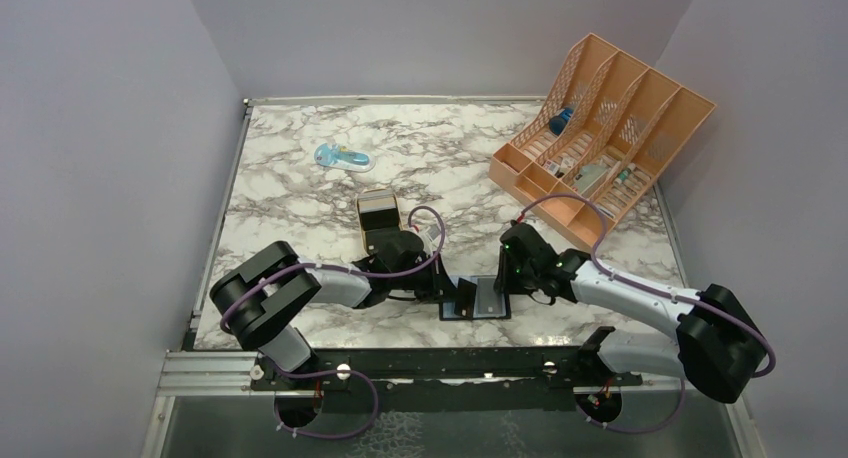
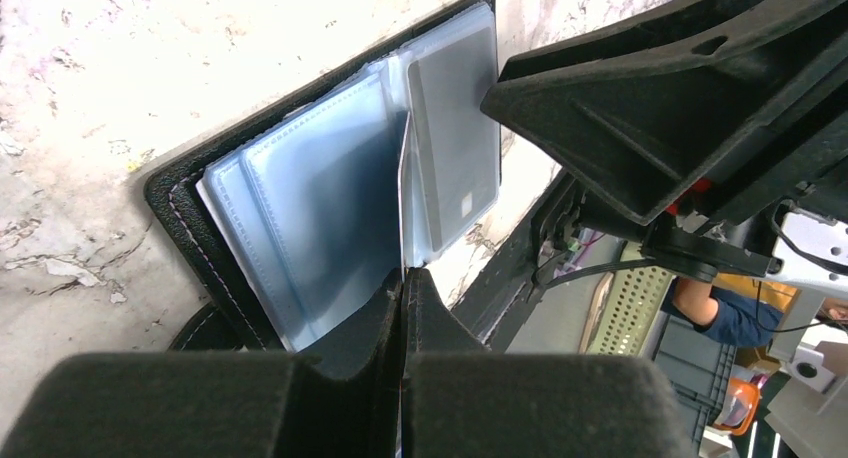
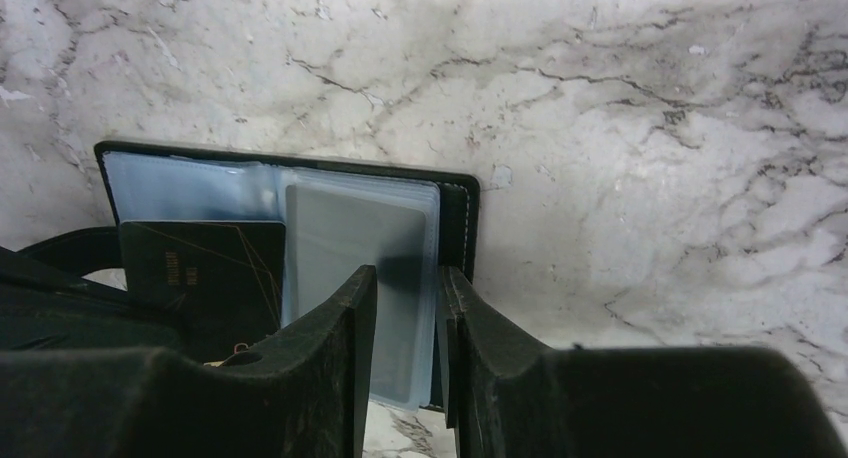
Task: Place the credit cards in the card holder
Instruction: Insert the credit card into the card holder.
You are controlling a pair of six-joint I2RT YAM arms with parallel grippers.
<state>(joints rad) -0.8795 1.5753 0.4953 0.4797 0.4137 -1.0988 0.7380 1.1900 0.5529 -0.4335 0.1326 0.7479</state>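
The black card holder [image 1: 478, 300] lies open on the marble near the front edge, its blue-grey sleeves facing up [image 2: 310, 208]. A grey credit card [image 2: 452, 128] sits inside the right-hand sleeve [image 3: 360, 238]. My left gripper [image 2: 403, 276] is shut on the near edge of one thin black card, which stands upright at the fold. In the top view it reaches in from the left [image 1: 452, 290]. My right gripper [image 3: 408, 283] hovers over the right page with its jaws a narrow gap apart and nothing between them. Its right finger [image 3: 462, 308] is at the holder's black edge.
A gold tin [image 1: 378, 218] stands just behind the left arm's wrist. A blue-and-clear object [image 1: 343, 158] lies at the back left. An orange desk organizer [image 1: 600, 138] with small items fills the back right. The table's front rail [image 1: 430, 363] runs close below the holder.
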